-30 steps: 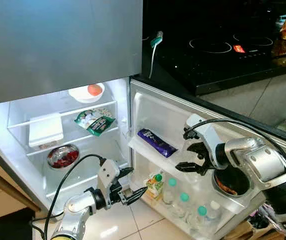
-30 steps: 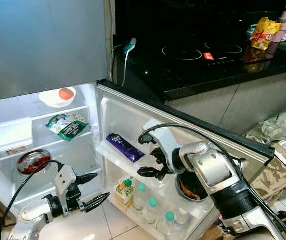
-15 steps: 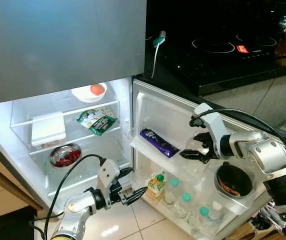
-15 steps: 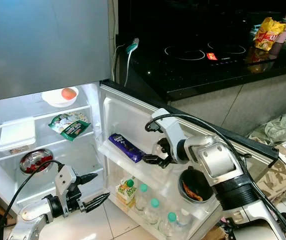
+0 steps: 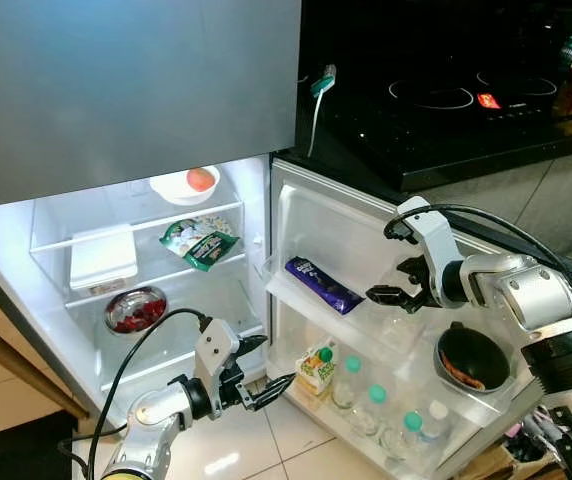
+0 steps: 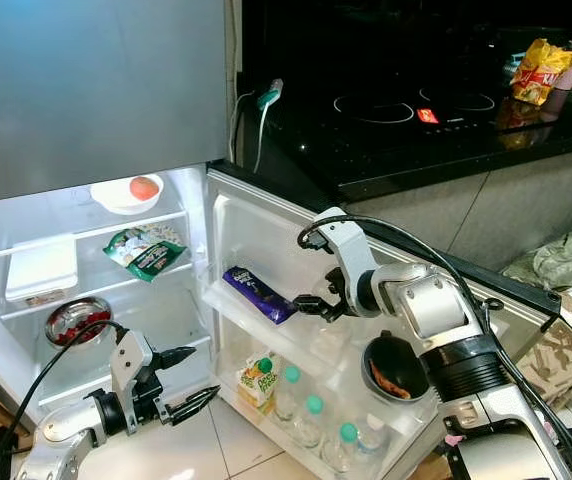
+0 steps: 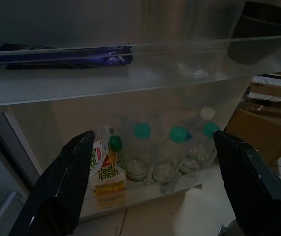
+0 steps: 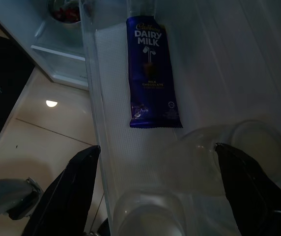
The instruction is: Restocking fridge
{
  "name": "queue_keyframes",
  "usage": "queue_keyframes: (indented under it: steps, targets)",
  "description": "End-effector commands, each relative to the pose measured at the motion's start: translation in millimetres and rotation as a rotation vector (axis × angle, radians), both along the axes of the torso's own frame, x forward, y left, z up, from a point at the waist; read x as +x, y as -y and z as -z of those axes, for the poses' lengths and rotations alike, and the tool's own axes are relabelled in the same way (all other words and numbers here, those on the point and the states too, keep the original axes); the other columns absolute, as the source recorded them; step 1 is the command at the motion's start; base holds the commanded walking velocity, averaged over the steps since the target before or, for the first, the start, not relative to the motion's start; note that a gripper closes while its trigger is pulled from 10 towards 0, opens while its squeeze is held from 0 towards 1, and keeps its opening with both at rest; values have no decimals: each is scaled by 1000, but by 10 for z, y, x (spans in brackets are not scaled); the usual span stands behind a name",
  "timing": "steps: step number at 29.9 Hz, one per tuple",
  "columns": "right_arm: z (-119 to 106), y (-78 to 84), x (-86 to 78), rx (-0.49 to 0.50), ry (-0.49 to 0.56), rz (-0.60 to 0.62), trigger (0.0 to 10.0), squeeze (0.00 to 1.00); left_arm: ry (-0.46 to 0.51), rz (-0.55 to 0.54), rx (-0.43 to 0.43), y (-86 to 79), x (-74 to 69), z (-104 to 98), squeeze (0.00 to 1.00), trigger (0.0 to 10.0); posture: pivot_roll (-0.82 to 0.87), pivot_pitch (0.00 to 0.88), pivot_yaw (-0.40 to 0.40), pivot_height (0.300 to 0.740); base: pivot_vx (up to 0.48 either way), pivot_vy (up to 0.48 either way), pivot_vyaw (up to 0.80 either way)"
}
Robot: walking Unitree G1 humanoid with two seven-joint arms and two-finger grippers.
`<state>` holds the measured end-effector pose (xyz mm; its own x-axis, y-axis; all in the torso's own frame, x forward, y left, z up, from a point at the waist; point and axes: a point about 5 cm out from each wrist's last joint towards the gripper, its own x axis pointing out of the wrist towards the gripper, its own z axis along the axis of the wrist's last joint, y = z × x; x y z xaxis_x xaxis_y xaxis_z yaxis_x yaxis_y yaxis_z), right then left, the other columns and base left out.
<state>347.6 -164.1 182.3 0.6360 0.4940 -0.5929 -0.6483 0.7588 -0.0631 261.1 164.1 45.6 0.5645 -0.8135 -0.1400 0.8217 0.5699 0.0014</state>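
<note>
I see a black hob (image 5: 466, 95) on a dark counter (image 5: 436, 150), pale floor tiles (image 5: 296, 430), cardboard boxes (image 6: 556, 350) on my right, and a charger cable (image 5: 313, 105) hanging.

Four bottles (image 7: 141, 150), one juice carton (image 7: 105, 164), one chocolate bar (image 8: 152, 73)

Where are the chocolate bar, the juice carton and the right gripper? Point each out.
chocolate bar (image 8: 153, 73): right wrist view, wrapper middle
juice carton (image 7: 106, 167): left wrist view, front label
right gripper (image 5: 384, 297): left eye view, between fingertips
</note>
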Motion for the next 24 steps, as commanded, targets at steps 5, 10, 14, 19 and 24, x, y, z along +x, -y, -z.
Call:
queue_keyframes:
  steps: [5, 10, 14, 19, 24]
  targets:
    - [-14, -55, -152, 20, -17, -132, 10000, 0, -3, 6, 8, -5, -10, 9, 0, 10000, -105, 0, -53, 740, 0, 0, 0]
    - [-60, -142, -241, 73, -16, -221, 10000, 0, -2, 10, 9, -4, -6, 5, 0, 10000, -104, 0, -50, 740, 0, 0, 0]
    - [-114, -144, -276, 104, 8, -267, 10000, 0, -2, 13, 11, -6, -4, 4, 0, 10000, -104, 0, -50, 740, 0, 0, 0]
    - [-189, -135, -314, 148, 35, -305, 10000, 0, -2, 13, 13, -9, 0, 1, 0, 10000, -104, 0, -50, 740, 0, 0, 0]
    - [-274, -178, -392, 226, 77, -383, 10000, 0, -3, 15, 13, -8, -2, 3, 0, 10000, -102, 0, -48, 740, 0, 0, 0]
